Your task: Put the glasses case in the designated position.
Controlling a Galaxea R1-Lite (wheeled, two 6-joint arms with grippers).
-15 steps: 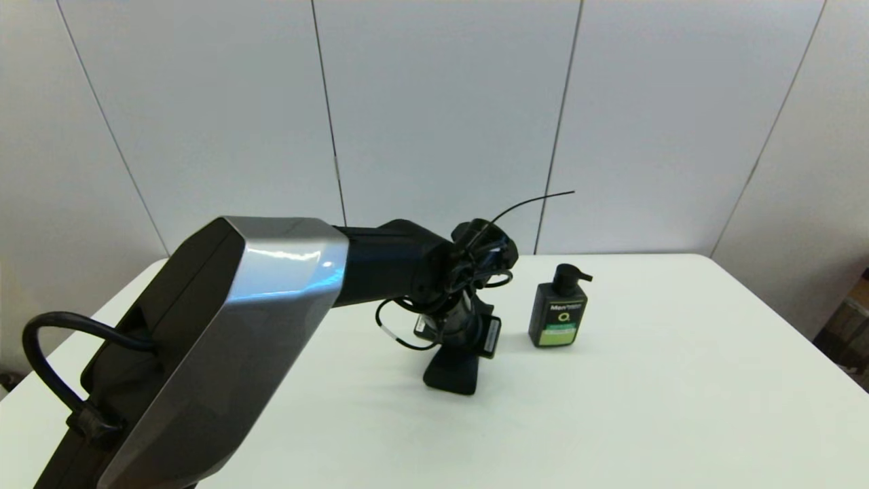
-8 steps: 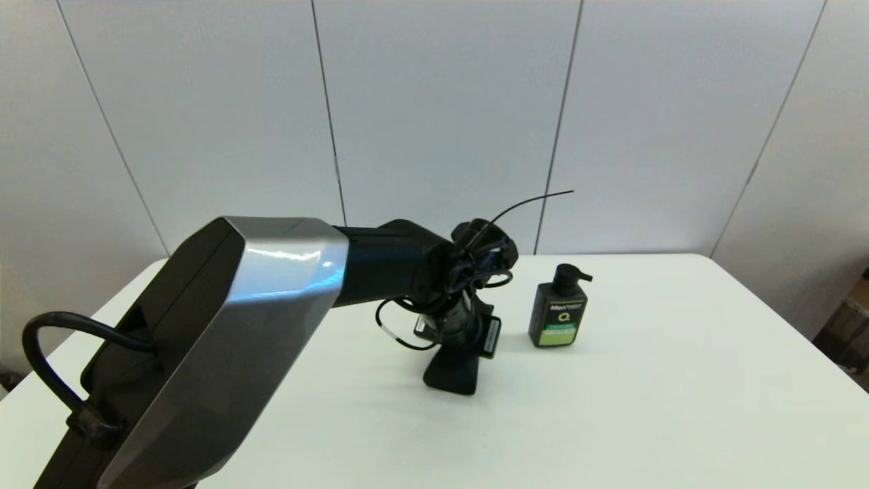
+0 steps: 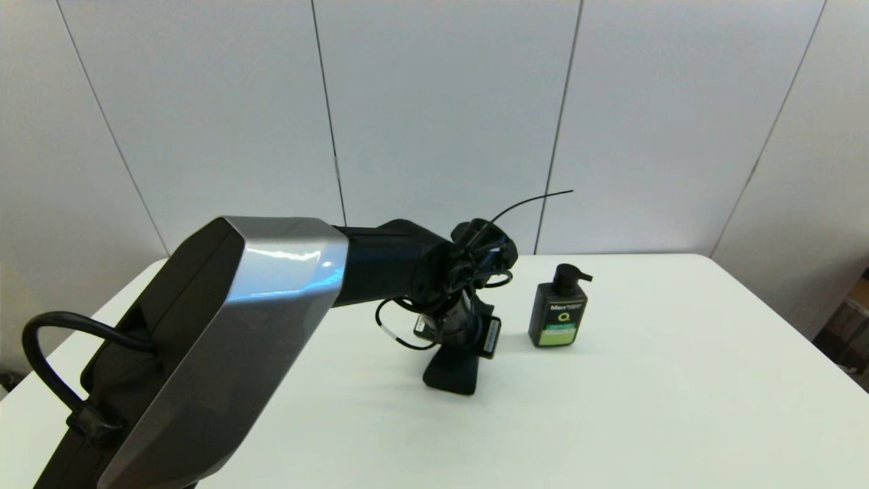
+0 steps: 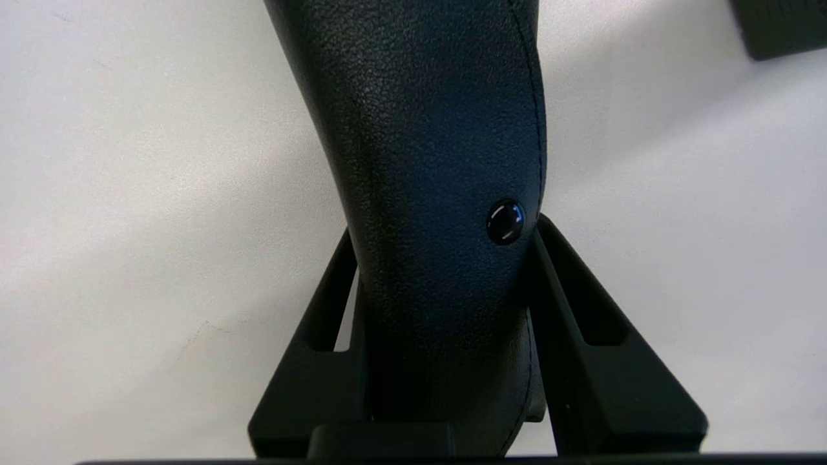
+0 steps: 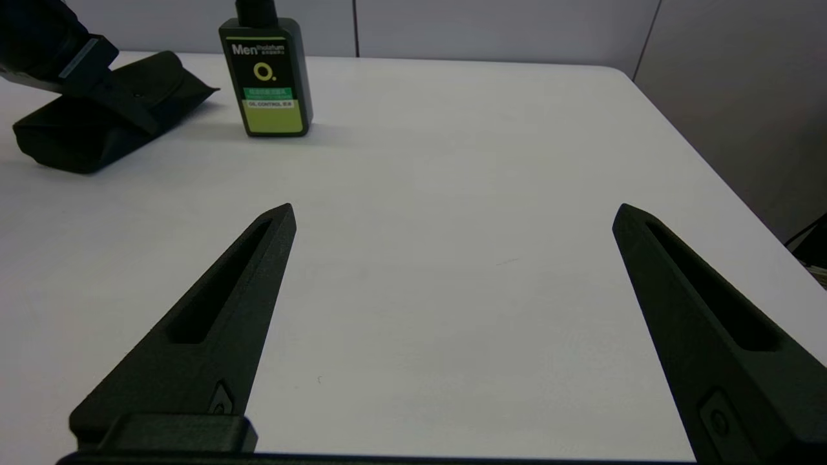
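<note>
Left gripper (image 4: 446, 245) of mine clamps the glasses case (image 3: 451, 373), which lies on the white table (image 3: 645, 407) just beside the pump bottle (image 3: 558, 318); right gripper (image 5: 452, 219) hangs open, well apart.

Right gripper (image 5: 452, 216) hangs low over the white tabletop (image 5: 452, 194), its two black fingers (image 5: 219, 310) spread wide with nothing between them. Far across the tabletop stands the black pump bottle (image 5: 266, 77), upright, green label facing this way. Just beside it lies the glasses case (image 5: 97, 123), flat on the surface, and the left gripper (image 5: 113, 103) is clamped on it from above.
</note>
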